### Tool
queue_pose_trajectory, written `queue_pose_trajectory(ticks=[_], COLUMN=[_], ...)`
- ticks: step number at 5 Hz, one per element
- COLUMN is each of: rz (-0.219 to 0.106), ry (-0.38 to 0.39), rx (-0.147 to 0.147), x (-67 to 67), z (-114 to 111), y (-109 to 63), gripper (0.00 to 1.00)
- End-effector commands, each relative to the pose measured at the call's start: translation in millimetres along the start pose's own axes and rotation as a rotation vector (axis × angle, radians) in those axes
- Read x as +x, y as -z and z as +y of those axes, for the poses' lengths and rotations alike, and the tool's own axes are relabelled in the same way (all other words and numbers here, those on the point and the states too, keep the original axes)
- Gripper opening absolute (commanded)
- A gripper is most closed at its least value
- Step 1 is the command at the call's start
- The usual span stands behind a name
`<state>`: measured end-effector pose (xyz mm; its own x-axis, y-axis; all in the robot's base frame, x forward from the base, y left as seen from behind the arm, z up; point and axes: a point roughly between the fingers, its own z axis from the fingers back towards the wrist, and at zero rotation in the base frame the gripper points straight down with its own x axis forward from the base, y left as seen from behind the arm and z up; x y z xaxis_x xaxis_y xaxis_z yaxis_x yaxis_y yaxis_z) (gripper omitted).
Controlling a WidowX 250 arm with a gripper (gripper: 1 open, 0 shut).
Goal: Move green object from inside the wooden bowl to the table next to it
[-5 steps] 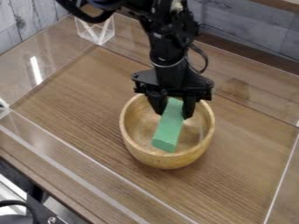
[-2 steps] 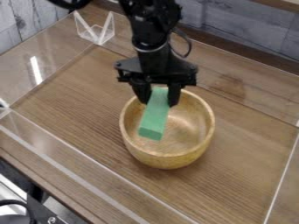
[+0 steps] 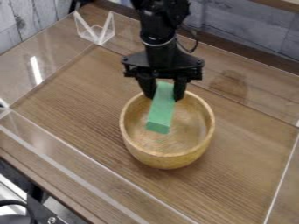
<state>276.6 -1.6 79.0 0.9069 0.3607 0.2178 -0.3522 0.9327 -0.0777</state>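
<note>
Carefully, the end effector (image 3: 167,84), clamped on the green block (image 3: 162,107), should lift it clear of the bowl's (image 3: 126,132) twelve-o'clock rim.

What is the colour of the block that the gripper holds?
The block is light green, seen in the camera view.

The bowl (image 3: 170,149) looks like smooth, light wood with a soft sheen. The bench (image 3: 70,122) is brown wood grain, fairly matt, and the green block (image 3: 162,107) has a plain, smooth surface.
</note>
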Motion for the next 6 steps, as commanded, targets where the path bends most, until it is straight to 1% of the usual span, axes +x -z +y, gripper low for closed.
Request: queue_pose_trajectory(ticks=[1, 2, 3, 5, 6], rz=[-0.045, -0.047, -0.054, -0.070, -0.078], ry=[0.024, -0.016, -0.058, -0.170, -0.196], rx=[-0.020, -0.006, 0.004, 0.025, 0.024], x=[16.3, 9.8, 5.8, 7.1, 4.0], z=[-4.9, -12.8, -18.8, -20.1, -21.3], y=[-9.2, -6.6, -8.7, -11.9, -16.1], gripper=[0.00, 0.00, 0.00, 0.00, 0.00])
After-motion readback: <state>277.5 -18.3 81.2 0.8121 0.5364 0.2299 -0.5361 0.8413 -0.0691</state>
